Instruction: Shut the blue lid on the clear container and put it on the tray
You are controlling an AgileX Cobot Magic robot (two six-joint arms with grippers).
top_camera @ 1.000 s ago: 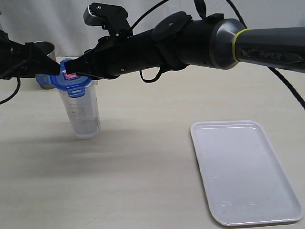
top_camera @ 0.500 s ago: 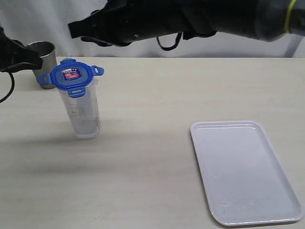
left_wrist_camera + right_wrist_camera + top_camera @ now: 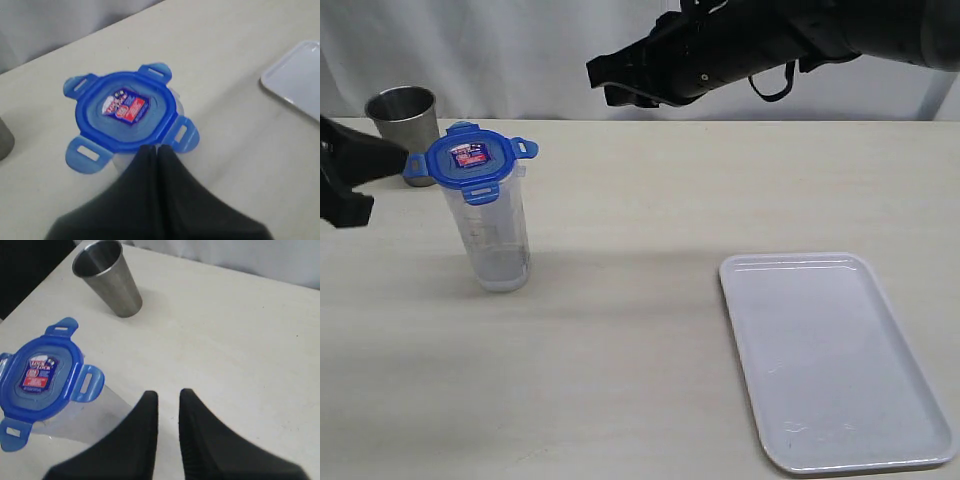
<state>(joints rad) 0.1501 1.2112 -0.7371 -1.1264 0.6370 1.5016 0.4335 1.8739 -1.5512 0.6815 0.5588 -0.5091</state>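
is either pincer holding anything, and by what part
Nothing is held. The left pincer is shut on nothing, its tips beside the blue lid, which sits on the clear container. The right pincer is open, empty.

So the left tool [image 3: 156, 149] sits low at 9 o'clock, jaws pinched fully together, gripping nothing. The right arm [image 3: 800, 30] reaches in from 2 o'clock, and the right tool [image 3: 168, 395] hangs near 12, jaws a crack apart, empty.

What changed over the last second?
The right gripper lifted off the lid and swung up and away to the right. The left gripper drew back from the container and shut, empty. The lid stays on the container, tabs still out; cup and tray unmoved.
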